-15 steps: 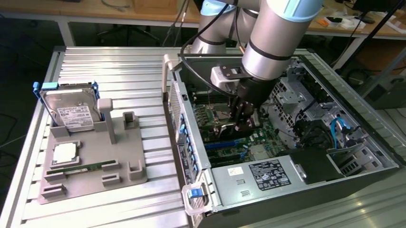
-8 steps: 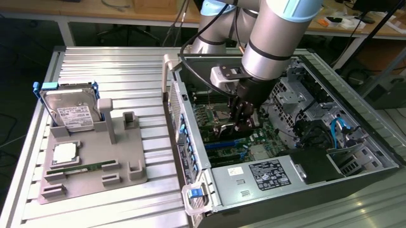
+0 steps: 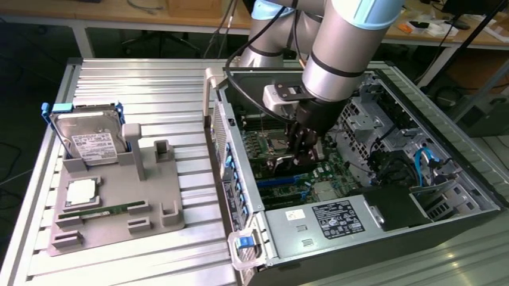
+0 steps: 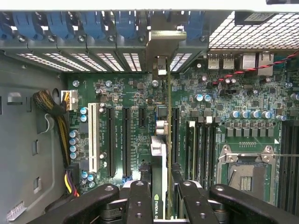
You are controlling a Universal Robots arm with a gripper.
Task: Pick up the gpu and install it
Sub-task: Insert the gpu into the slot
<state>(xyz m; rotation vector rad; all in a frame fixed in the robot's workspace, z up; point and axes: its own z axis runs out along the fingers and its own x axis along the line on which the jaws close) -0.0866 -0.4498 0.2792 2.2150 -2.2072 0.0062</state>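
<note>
The claw point(image 4: 161, 192) grips the gpu point(image 4: 159, 154) edge-on between its fingers point(image 4: 138, 196), down inside the computer case point(image 3: 445, 196), just over the motherboard point(image 4: 121, 93); the card's far end seemingly meets a slot

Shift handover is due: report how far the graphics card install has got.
Done: pickup; the thin dark graphics card with silver end bracket is inside the open grey computer case. In hand: the tool grips it edge-on over the green motherboard. Left: release; seating unclear.
</note>
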